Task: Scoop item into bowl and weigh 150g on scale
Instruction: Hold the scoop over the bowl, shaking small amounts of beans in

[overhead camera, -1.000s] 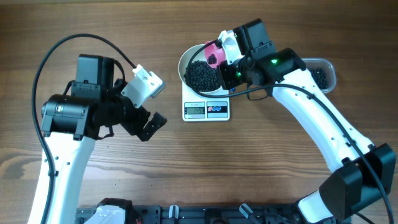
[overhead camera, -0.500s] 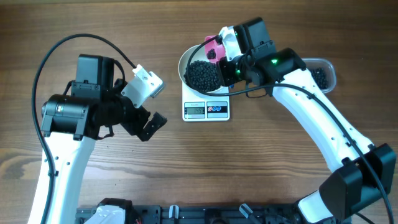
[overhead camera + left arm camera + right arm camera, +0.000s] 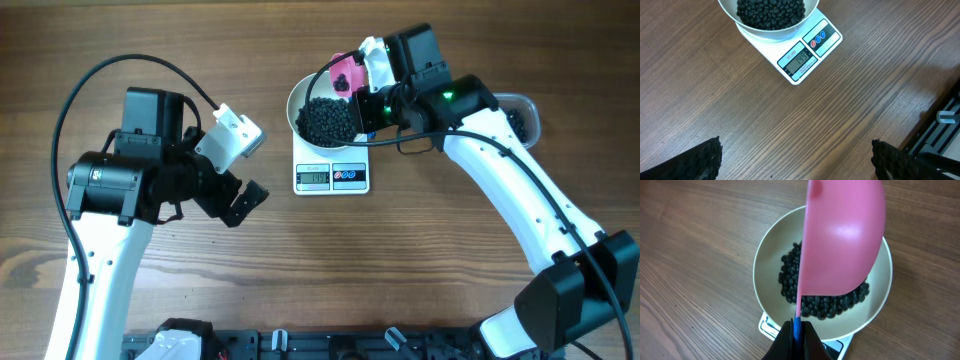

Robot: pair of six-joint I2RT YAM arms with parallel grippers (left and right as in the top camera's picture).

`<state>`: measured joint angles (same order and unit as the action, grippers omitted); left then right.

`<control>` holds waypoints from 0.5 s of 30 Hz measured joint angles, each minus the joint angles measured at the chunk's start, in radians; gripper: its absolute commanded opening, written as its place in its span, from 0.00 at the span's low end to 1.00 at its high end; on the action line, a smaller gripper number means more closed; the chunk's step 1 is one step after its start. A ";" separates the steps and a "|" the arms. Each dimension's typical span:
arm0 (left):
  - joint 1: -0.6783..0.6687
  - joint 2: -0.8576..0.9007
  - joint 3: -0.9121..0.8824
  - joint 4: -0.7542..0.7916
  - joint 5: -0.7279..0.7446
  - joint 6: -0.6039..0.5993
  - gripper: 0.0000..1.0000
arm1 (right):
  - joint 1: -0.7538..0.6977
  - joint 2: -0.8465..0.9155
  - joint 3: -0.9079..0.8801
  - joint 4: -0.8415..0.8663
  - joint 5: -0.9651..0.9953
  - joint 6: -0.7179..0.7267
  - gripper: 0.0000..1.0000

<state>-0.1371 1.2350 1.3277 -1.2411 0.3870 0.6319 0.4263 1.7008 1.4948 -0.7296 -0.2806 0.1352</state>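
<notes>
Hundreds of small black beads [image 3: 325, 120] heap the white bowl [image 3: 296, 100], which sits on the scale [image 3: 332, 178] near the middle of the surface's [image 3: 420, 260] far edge. My right fingers [image 3: 782, 347] are clamped together on the thin blue handle of a pink scoop [image 3: 840, 235]. The scoop is tipped on its side over the far part of the bowl. My left fingers [image 3: 700, 160] hang spread wide and empty above bare wood toward the left edge, well apart from the scale and holding nothing.

I judge this to be the topping-up stage. The bowl is loaded, and the display's small digits seem to sit just under the target, though I cannot read them with confidence. More beads wait in the clear tub [image 3: 522, 118] by the far right edge.

The next move, as I see it, calls for restraint: the slightest tilt or tap, so only a few beads drop. Then I should level the scoop quickly, before the reading overshoots.
</notes>
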 measured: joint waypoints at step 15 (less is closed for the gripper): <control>0.000 0.000 0.000 0.000 0.000 0.000 1.00 | -0.002 0.004 0.000 -0.026 -0.010 0.003 0.04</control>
<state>-0.1371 1.2350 1.3277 -1.2415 0.3870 0.6319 0.4248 1.7046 1.4944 -0.7551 -0.2901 0.1379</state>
